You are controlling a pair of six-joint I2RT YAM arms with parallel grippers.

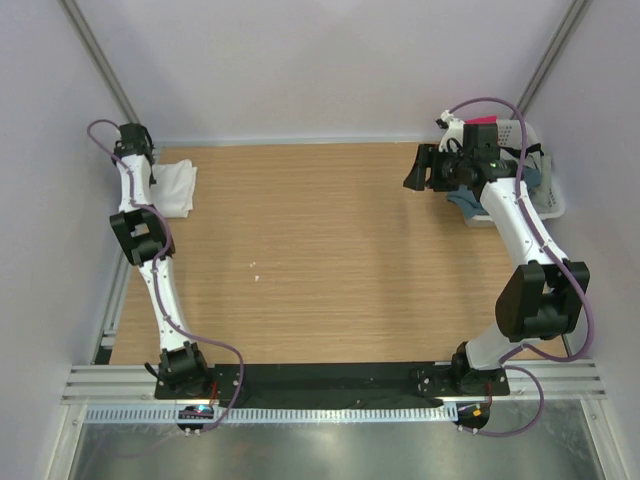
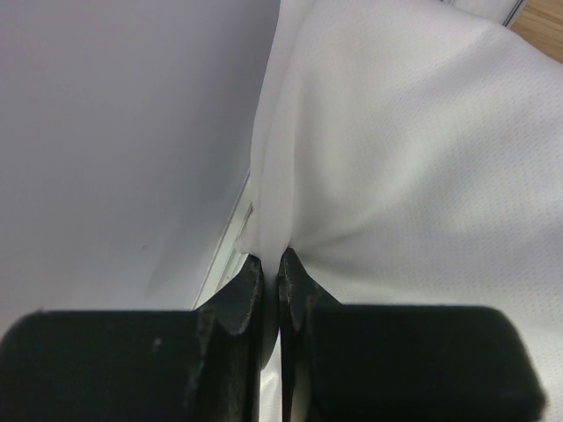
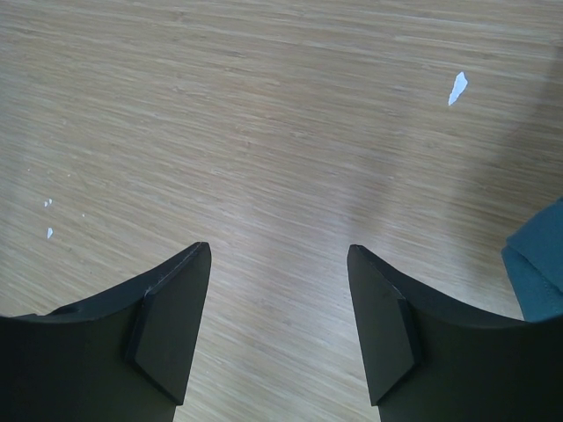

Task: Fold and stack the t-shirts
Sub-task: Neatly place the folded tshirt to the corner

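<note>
Nearest me, both arms are bolted at the near edge of the tabletop (image 1: 320, 250). The left arm (image 1: 160, 290) runs up along the left edge, kinks at its elbow and reaches into the far left corner, close to the wall (image 2: 114, 132). There the left fingers (image 2: 237, 303) are pressed together on a gathered fold of the white t-shirt (image 2: 396, 158), which lies folded into a flat, squarish packet on the wood at that edge. The cloth looks pinched between them, though the tips hide the bite itself.

The right arm (image 1: 520, 230) folds at a high elbow and stretches to the far right, wrist turned inward. The right fingers (image 3: 176, 299) stand spread above bare wood, touching nothing. Just beside them a slate blue t-shirt (image 3: 538, 268) spills from the white basket (image 1: 556, 203), and a red-pink t-shirt (image 1: 483, 121) shows at its far end. A broad stretch of bare wood separates the two arms, marked only by a few white specks (image 1: 256, 266).
</note>
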